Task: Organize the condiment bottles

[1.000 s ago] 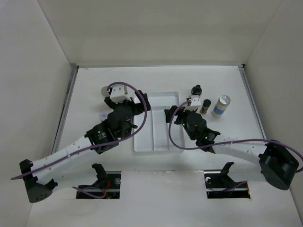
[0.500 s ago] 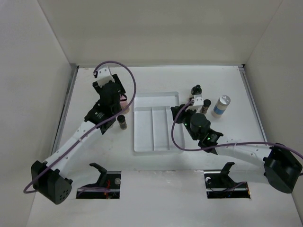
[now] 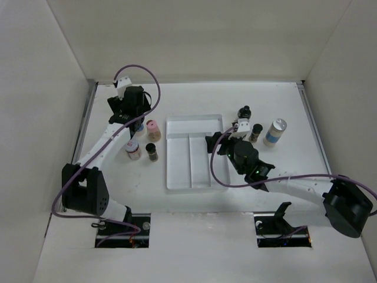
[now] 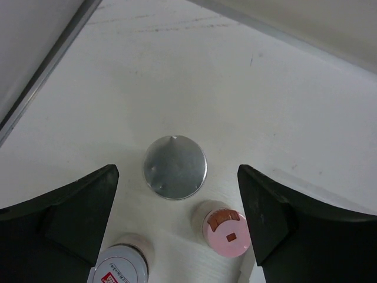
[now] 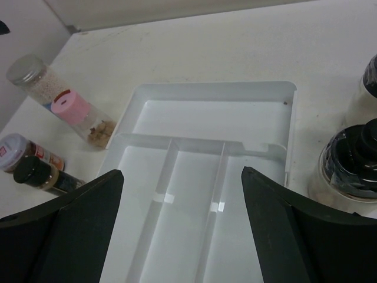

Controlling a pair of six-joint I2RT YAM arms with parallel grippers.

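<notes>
Silver-capped condiment bottle stands upright on the table far-left, left of the tray, centred straight below the spread, empty left claw, the nearer arm; right claw spread, empty.

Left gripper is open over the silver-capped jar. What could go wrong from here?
1. The pink-capped jar stands close beside the silver-capped jar, near one finger of the open left gripper; a straight descent may knock it over.
2. A black-capped bottle stands right by a finger of the open right gripper, beside the tray; a sideways swing could tip it.
</notes>
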